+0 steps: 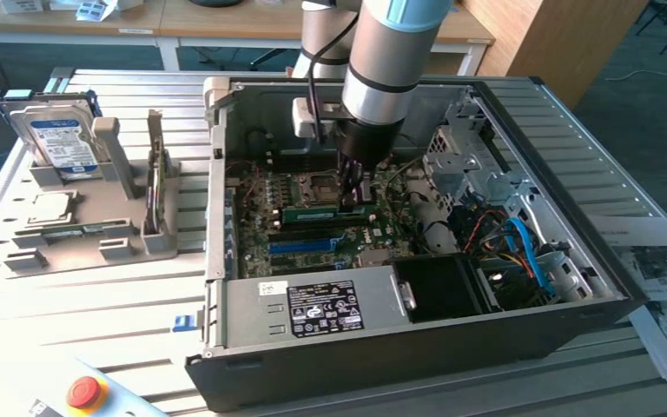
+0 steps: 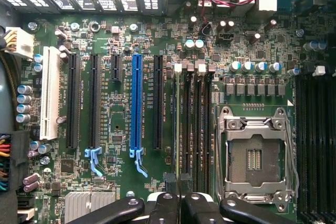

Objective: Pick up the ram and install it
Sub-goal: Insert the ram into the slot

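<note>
The gripper hung low inside the open computer case, right over the motherboard. Its jaws looked drawn close together, pinching the upper edge of the ram. In the exterior view the ram showed as a thin green strip standing on edge under the fingertips, lined up with the memory slots just beside the empty CPU socket. It sat at the slots or just above them; whether its lower edge had entered one could not be told. As a judgement, the stick would be light and stiff, a thin circuit board that would not sag in the grip. It would be fragile in its own way, though: the small chips on its faces and the contact edge along the bottom should not take the squeeze. The safest hold would be across the bare top edge near the middle of its length, so that it hangs level and any downward push spreads evenly to both ends. The smooth faces could slip under a light pinch. A second green stick stood upright in the grey holder outside the case, on the exterior view's left, near a hard drive.
</note>
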`<state>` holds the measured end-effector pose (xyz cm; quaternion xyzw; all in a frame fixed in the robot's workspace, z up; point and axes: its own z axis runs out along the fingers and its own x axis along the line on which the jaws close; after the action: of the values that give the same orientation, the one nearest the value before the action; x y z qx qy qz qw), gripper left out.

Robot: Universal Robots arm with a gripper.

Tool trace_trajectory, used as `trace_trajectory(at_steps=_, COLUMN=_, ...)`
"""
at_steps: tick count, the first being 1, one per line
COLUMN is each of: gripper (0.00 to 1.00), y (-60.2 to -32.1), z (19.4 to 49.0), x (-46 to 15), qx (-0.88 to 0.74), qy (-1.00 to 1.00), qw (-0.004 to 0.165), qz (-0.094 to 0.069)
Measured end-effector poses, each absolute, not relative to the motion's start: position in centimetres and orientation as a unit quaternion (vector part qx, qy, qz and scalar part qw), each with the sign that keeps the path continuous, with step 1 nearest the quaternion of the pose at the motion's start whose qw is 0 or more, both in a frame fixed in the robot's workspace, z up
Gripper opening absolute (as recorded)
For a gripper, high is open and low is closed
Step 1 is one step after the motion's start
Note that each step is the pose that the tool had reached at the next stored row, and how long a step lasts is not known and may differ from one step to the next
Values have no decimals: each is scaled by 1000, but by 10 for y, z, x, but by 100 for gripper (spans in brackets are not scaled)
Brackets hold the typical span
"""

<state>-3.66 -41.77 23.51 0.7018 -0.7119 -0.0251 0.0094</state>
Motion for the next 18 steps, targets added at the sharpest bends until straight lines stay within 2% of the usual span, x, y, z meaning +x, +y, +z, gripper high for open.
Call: trace_trajectory(at_steps=18, gripper=12, y=-418, z=235, x=-38, qx=700, qy=-714, qw=9, qz=-25)
